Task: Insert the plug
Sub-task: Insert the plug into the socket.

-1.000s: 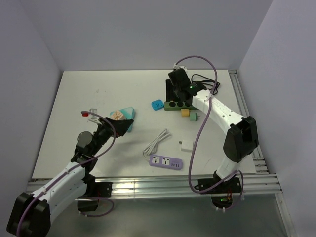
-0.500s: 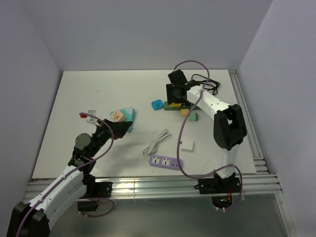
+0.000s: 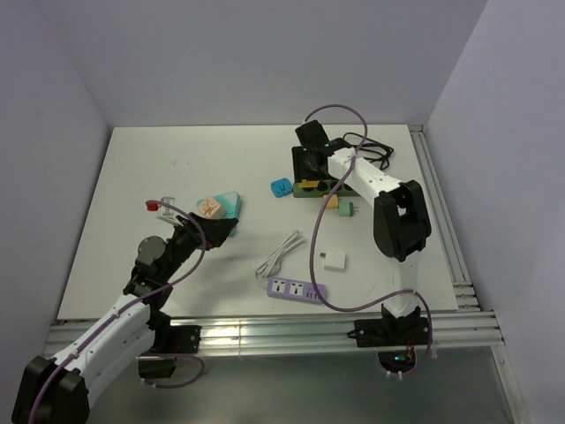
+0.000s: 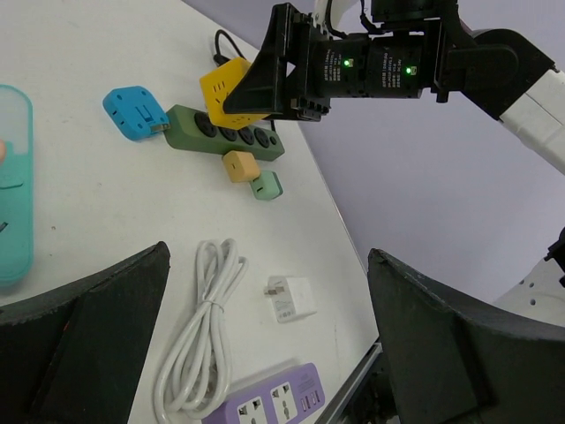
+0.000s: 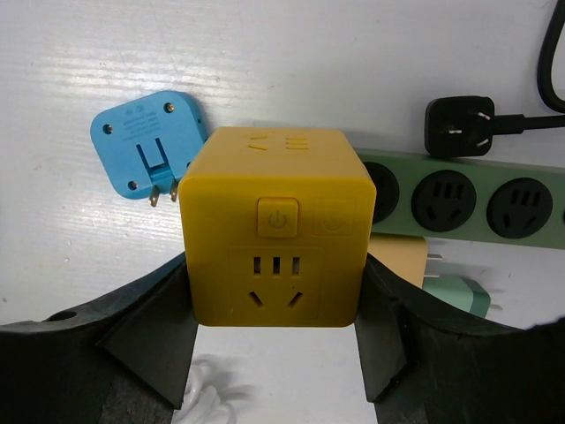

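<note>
The right gripper (image 5: 274, 309) pinches the yellow cube (image 5: 275, 238) by its flat sides over the strip's (image 5: 477, 199) end, likely a light, rigid, smooth block that twists if gripped off-centre, while the left gripper (image 4: 269, 327) hangs wide open, well away from the strip.

I see a white coiled cable (image 3: 281, 253) just beside a purple plastic socket strip (image 3: 297, 290) — a white square charger (image 3: 334, 261) near them, a teal plastic tray (image 3: 231, 203) farther left.
</note>
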`<action>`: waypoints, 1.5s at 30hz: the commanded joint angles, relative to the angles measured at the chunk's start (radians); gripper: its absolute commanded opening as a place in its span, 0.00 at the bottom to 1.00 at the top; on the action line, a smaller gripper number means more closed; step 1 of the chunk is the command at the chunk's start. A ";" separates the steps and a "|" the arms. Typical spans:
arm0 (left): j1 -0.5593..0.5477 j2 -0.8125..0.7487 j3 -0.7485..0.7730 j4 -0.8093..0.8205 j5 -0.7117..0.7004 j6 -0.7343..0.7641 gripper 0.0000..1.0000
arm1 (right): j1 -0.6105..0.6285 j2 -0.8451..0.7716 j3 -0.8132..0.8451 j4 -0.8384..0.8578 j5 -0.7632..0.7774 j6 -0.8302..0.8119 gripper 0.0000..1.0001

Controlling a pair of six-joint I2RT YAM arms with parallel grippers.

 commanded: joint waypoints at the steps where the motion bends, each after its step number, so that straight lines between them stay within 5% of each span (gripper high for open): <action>1: 0.004 0.011 0.017 0.046 -0.002 0.023 1.00 | -0.004 -0.001 0.046 -0.012 0.018 0.004 0.00; 32: 0.004 -0.005 0.017 0.030 0.003 0.029 0.99 | -0.005 0.085 0.103 -0.092 0.030 0.040 0.00; 45: 0.004 0.008 0.024 0.030 0.009 0.032 0.99 | -0.004 0.240 0.239 -0.276 0.087 0.046 0.00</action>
